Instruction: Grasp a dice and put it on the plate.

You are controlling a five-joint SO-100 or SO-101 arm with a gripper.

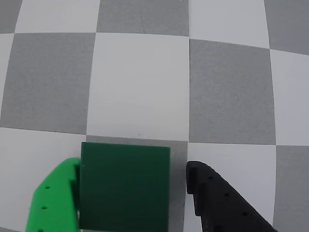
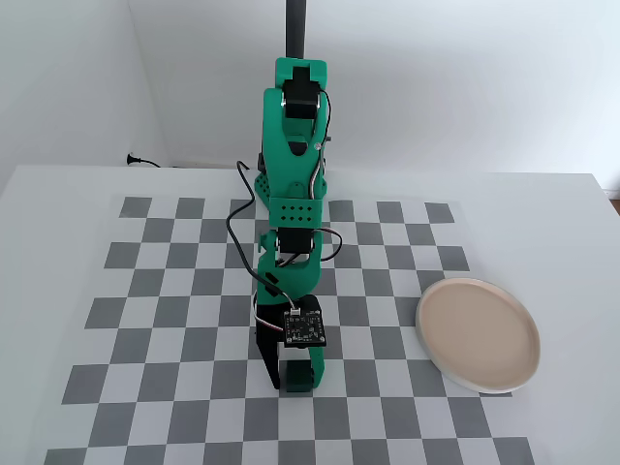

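In my wrist view, the dice (image 1: 124, 186), a dark green cube, sits between the jaws of the gripper (image 1: 133, 181). The bright green finger (image 1: 55, 198) presses against its left side; the black finger (image 1: 217, 200) stands just to its right with a thin gap showing, so the jaws are narrow around the cube but I cannot tell whether they grip it. The lower edge of the picture cuts off the cube's bottom and both fingers. In my fixed view, the green arm (image 2: 291, 194) reaches toward the camera over the checkered counter (image 2: 145, 320), and the dice shows between its fingers. The plate (image 2: 479, 334), beige-pink with a pale rim, lies well apart on the right, with nothing between.
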